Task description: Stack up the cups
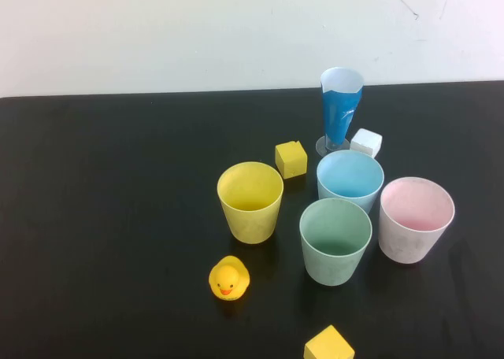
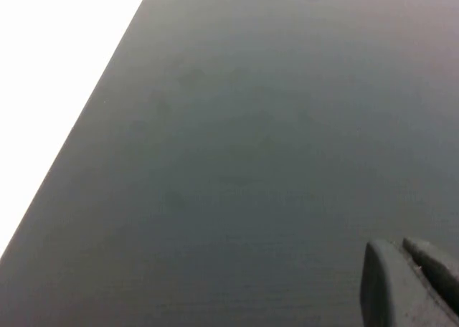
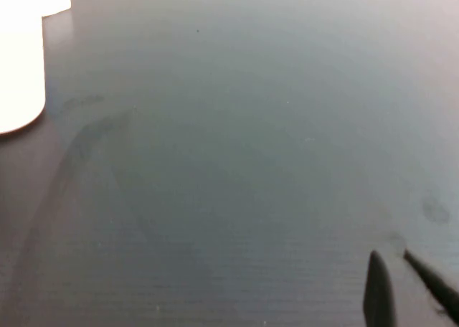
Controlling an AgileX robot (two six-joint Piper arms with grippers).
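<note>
Four cups stand upright and apart at the table's middle right in the high view: yellow cup (image 1: 250, 201), light blue cup (image 1: 350, 178), mint green cup (image 1: 335, 241) and pale pink cup (image 1: 416, 219). None is inside another. Neither arm shows in the high view. My left gripper (image 2: 401, 247) shows only in its wrist view, shut and empty over bare black table. My right gripper (image 3: 389, 255) shows only in its wrist view, its fingers a narrow gap apart, empty over the table. A bright pale object (image 3: 18, 62) stands at that view's edge.
A tall blue-and-white cone glass (image 1: 341, 107) stands behind the blue cup, with a white cube (image 1: 366, 142) beside it. A yellow cube (image 1: 290, 159) lies behind the yellow cup. A rubber duck (image 1: 229, 279) and another yellow cube (image 1: 329, 346) lie near the front.
</note>
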